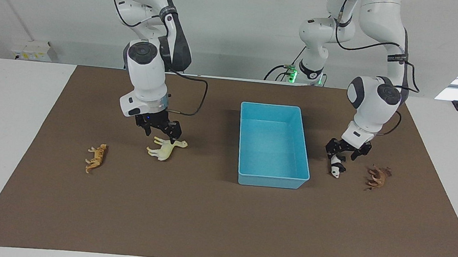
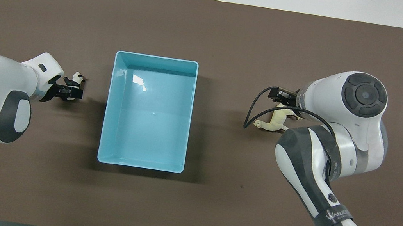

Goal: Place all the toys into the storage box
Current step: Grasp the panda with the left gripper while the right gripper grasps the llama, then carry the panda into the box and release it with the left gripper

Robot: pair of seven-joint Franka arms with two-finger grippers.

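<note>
The light blue storage box (image 1: 272,182) stands with nothing in it mid-table. A cream llama toy (image 1: 166,149) lies toward the right arm's end, and my right gripper (image 1: 162,134) hangs open just over its back. An orange tiger toy (image 1: 96,158) lies farther out toward that end. Toward the left arm's end of the box lies a panda toy (image 1: 337,168), with my left gripper (image 1: 342,155) open and low over it. Beside the panda lies a brown toy (image 1: 378,177). In the overhead view the arms hide the tiger and the brown toy, while the panda (image 2: 76,79) and the llama (image 2: 273,124) show partly.
A brown mat (image 1: 203,218) covers most of the white table (image 1: 6,124) and carries everything. The toys lie in a rough row level with the box's half farther from the robots.
</note>
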